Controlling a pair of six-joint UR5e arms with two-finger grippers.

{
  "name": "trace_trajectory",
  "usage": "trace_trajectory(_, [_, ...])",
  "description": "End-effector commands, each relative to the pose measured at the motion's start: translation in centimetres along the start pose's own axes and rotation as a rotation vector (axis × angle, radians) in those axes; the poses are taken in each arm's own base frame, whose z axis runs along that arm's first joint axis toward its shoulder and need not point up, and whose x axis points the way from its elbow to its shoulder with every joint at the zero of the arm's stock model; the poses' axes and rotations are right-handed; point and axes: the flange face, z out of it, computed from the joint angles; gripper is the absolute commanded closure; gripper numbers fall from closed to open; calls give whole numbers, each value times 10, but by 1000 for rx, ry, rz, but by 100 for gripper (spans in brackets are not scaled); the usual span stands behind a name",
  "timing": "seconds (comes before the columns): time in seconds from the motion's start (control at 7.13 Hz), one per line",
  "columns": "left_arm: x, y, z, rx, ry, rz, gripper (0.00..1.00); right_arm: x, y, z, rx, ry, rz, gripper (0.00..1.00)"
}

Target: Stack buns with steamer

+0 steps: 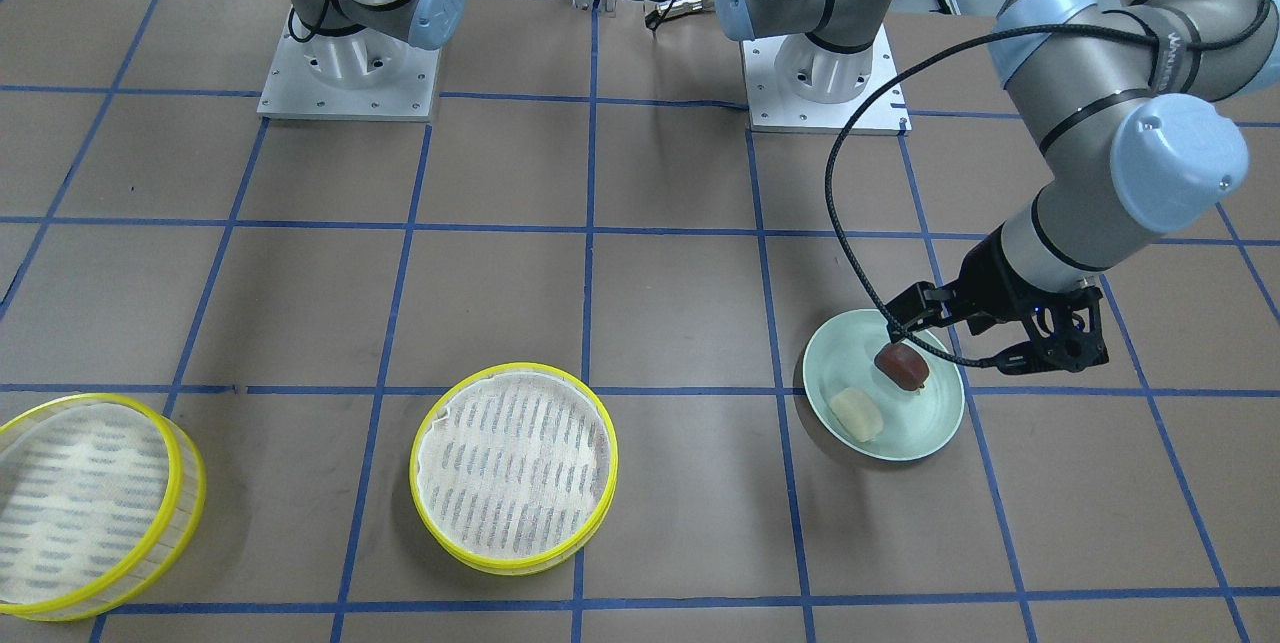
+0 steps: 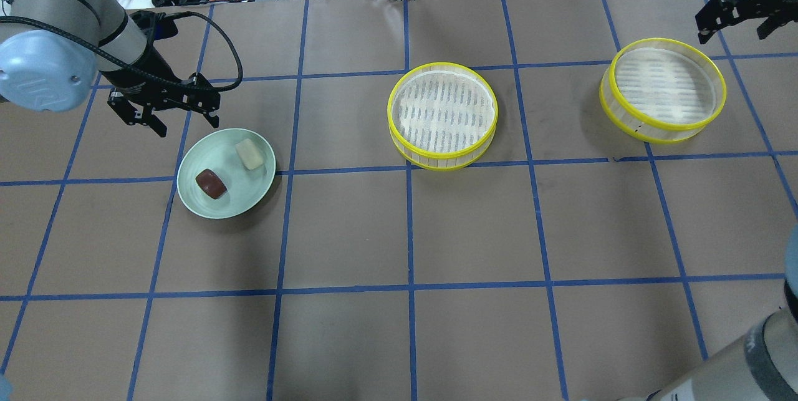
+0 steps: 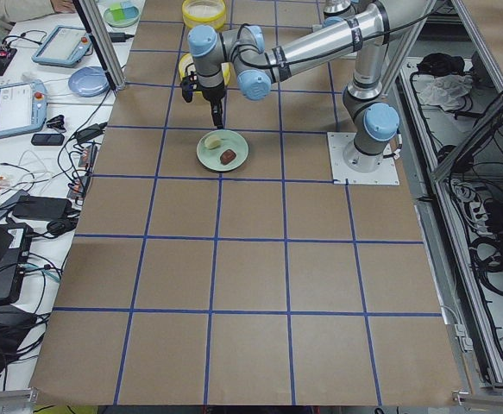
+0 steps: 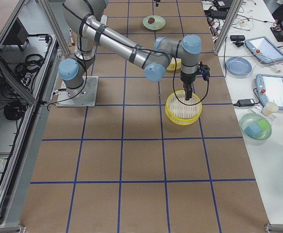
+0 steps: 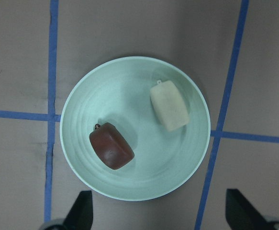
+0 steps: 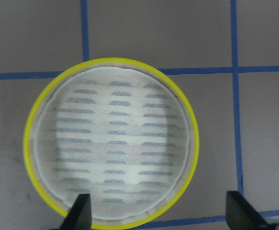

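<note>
Nothing was stacked yet: the oblong cream bun [image 5: 169, 105] and reddish-brown bun [image 5: 112, 145] lay on the pale green round plate [image 5: 129, 88], the two yellow-rimmed slatted steamer trays [image 2: 442, 114] [image 2: 663, 89] sat apart and unfilled, and the left gripper [image 5: 161, 215] and right gripper [image 6: 161, 213] hovered wide-fingered, holding nothing.

Quick count of what's on the tabletop [image 2: 474, 226]: two buns, one cream bun [image 2: 250, 154] and one reddish-brown bun [image 2: 211, 183]. Two yellow-rimmed steamer trays, a middle tray [image 2: 442, 111] and an end tray [image 2: 663, 86]. One pale green plate [image 2: 240, 195]. Two robot arms too, so a left tool [image 2: 187, 123] and a right tool [image 2: 732, 27].
</note>
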Motion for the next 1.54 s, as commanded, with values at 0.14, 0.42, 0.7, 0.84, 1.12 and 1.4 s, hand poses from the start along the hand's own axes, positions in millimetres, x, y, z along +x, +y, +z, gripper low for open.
trace_trajectory(0.14, [3, -37, 74, -58, 104, -203, 4, 54, -10, 90, -64, -44, -6, 0])
trace_trajectory(0.42, [0, -44, 109, -120, 92, -232, 13, 57, -7, 107, -72, -81, -20, 0])
trace_trajectory(0.7, [-2, -48, 135, -163, 89, -240, 58, 57, -7, 131, -90, -91, -22, 9])
trace_trajectory(0.84, [-3, -52, 140, -167, 89, -237, 86, 57, -6, 130, -90, -88, -23, 14])
trace_trajectory(1.12, [-1, -59, 118, -99, 96, -254, 100, 55, -4, 132, -96, -92, -36, 29])
trace_trajectory(1.4, [54, -74, 49, 26, 190, -430, 100, 53, -1, 136, -101, -99, -83, 39])
